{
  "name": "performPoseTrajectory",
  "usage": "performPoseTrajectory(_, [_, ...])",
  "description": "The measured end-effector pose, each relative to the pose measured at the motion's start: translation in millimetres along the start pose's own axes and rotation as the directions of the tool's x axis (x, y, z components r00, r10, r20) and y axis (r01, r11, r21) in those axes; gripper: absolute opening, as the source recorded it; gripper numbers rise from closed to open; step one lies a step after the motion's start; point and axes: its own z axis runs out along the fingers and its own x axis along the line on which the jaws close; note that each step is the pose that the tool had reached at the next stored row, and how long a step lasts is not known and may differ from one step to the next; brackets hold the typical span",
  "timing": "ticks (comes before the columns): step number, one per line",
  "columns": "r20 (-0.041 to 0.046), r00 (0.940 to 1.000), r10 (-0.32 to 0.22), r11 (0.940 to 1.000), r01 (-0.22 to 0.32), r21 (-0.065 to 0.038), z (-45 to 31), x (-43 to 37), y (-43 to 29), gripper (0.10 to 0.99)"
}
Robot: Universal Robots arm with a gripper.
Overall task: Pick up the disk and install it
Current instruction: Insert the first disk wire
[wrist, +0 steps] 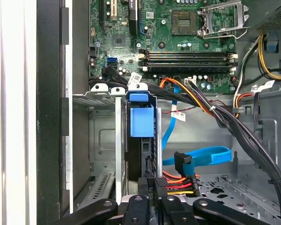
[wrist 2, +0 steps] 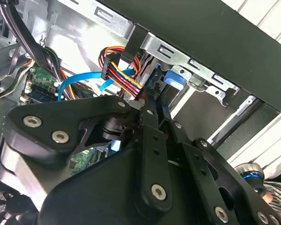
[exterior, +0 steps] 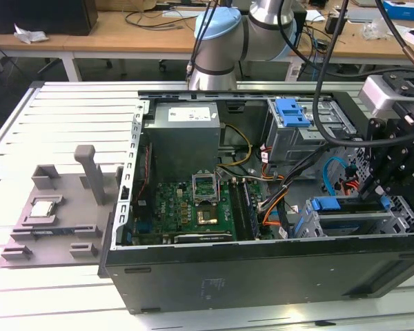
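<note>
Claw (wrist: 150,194) at the drive cage (wrist: 103,140) of the open computer case (exterior: 262,276), seen in the first wrist view. The disk (wrist: 141,140), in its blue bracket, stands on edge in a cage slot directly ahead of the fingertips, its long axis running away from the claw toward the motherboard (wrist: 178,37). The fingers are nearly closed and appear to pinch the disk's near edge, though actual contact is hidden.

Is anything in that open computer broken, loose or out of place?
Nothing looks broken or spilled. The disk stands on edge in its metal bay, gripper at its end. The one loose thing: a blue cable lying unplugged on the case floor.
</note>
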Motion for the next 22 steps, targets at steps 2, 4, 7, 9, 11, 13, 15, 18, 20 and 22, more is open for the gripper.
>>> performPoseTrajectory(2, [0.0002,1.0000,0.000,1.0000,0.000,0.000,0.4,0.0,-0.9,0.169])
performPoseTrajectory(4, [0.0003,1.0000,0.000,1.0000,0.000,0.000,0.5,0.0,-1.3,0.169])
performPoseTrajectory(7, [0.0004,1.0000,0.000,1.0000,0.000,0.001,0.4,0.1,0.7,0.169])
performPoseTrajectory(9, [0.0011,1.0000,0.000,1.0000,0.000,0.003,-0.3,0.1,2.2,0.169])
performPoseTrajectory(11, [0.0008,1.0000,0.000,1.0000,0.000,0.003,-1.1,0.0,2.2,0.169])
performPoseTrajectory(13, [0.0012,1.0000,0.000,1.0000,0.000,0.003,-2.3,0.1,2.3,0.169])
performPoseTrajectory(15, [0.0007,1.0000,0.000,1.0000,0.000,0.003,-4.3,0.1,2.3,0.169])
performPoseTrajectory(18, [0.0009,1.0000,0.001,1.0000,-0.001,0.001,-4.7,0.0,0.7,0.169])
performPoseTrajectory(20, [0.0009,1.0000,0.001,1.0000,-0.001,-0.002,-3.4,0.0,0.2,0.169])
performPoseTrajectory(22, [0.0007,1.0000,0.001,1.0000,-0.001,-0.005,-1.9,0.1,-0.1,0.169])
